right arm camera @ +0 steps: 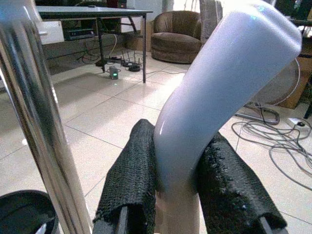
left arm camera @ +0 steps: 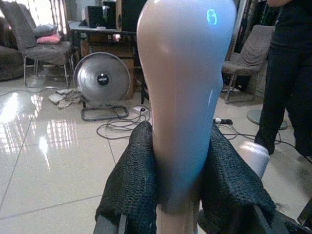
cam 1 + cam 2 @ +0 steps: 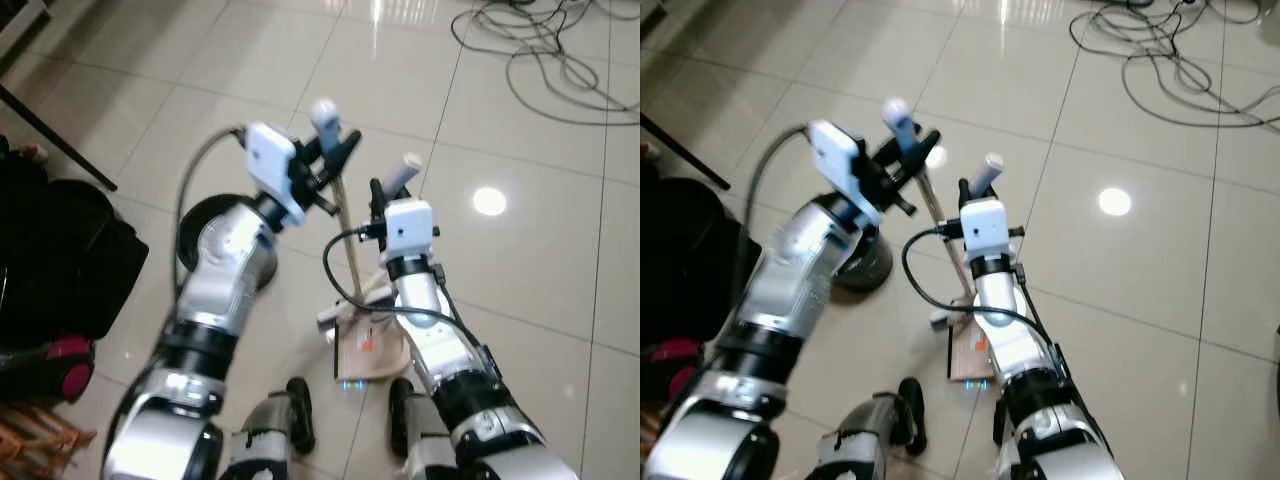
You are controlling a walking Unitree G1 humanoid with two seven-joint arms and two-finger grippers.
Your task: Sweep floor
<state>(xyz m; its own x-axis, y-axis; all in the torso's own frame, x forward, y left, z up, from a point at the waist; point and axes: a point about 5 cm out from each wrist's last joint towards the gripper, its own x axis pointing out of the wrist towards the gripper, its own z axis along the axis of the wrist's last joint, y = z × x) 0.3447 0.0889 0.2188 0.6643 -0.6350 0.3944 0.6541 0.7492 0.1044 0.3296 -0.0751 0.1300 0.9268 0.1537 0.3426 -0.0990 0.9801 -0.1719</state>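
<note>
Holding two handles at once, the robot stands on the shiny cream tiled floor (image 3: 520, 280). The left gripper (image 3: 328, 150) is closed around the pale rounded top of a long thin metal broom pole (image 3: 349, 250); in the left wrist view its black fingers (image 2: 134, 187) press on both sides of that top. The right gripper (image 3: 385, 195) is closed around the bent white handle of a dustpan (image 3: 404, 170), with black fingers (image 1: 131, 180) squeezing it on both sides. The pole runs down to the floor between the robot's feet, where the light tan dustpan tray (image 3: 372, 350) lies.

Both handles look smooth, so one could slip or turn if the arms swing hard. The two handles sit close together and might bump. A black cable (image 3: 340, 275) loops beside the pole and could snag. Grey wires (image 3: 550, 60) lie on the floor ahead, and a round black bin (image 3: 205, 225) stands near the left arm; the broom could catch on either.
</note>
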